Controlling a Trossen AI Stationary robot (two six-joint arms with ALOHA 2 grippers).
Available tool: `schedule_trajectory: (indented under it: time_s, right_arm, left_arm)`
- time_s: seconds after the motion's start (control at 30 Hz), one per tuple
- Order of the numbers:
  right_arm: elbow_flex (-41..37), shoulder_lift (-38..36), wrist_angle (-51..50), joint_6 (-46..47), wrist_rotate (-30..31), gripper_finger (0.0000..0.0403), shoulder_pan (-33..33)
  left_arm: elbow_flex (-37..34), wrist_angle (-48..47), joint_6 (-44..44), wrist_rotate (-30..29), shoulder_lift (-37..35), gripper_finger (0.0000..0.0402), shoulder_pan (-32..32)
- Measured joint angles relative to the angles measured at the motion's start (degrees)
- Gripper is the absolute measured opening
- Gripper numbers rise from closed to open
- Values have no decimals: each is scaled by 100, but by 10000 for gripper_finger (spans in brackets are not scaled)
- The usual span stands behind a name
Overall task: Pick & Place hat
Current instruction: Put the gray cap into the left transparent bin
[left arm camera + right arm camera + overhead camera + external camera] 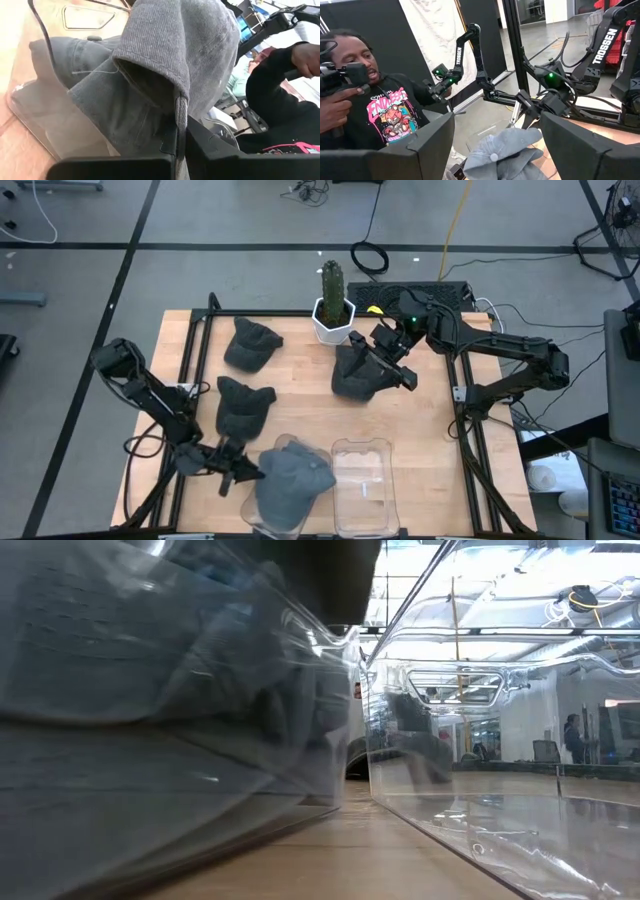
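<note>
Four hats lie on the counter (420, 450) in the high view. The lightest, a grey hat (290, 478), sits at the near edge over the left bin (262, 448), a clear container whose walls it mostly covers. The left claw (243, 471) is clenched on this hat's left side; in the left wrist view the dark fingers (172, 145) pinch a fold of ribbed grey cloth, and the hat fills most of that picture, hiding the bin's floor. Just right of it stands a second clear bin (363, 480), cut off by the near edge of the picture.

Three darker hats lie farther back: one (248, 343) at far left, one (243, 406) near the left arm, and one (358, 373) at centre. The right claw (395, 365) hovers over the right edge of that centre hat with its fingers spread apart; the right wrist view shows them wide, with the grey hat's crown between them farther off. A potted cactus (332, 305) stands at the far edge.

The low view is nearly all blurred clear plastic and grey cloth. A person in a black printed shirt (385, 117) shows beyond the counter.
</note>
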Motion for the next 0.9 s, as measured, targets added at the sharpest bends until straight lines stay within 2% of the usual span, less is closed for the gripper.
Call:
schedule_trajectory:
  time_s: [0.17,0.33,0.53,0.7,0.9]
  right_arm:
    - [0,0,0,-30,2,281,0]
    - [0,0,-3,-33,2,281,0]
    - [0,0,-6,-24,4,281,-1]
    - [0,0,-24,-20,7,281,0]
    - [0,0,-128,-130,11,281,0]
  left_arm:
    - [0,-144,-169,154,0,14,129]
    - [-5,-65,-9,87,7,39,214]
    - [-15,712,1132,145,11,102,207]
    - [-15,903,1173,435,4,168,199]
    - [-15,931,1335,452,-98,226,199]
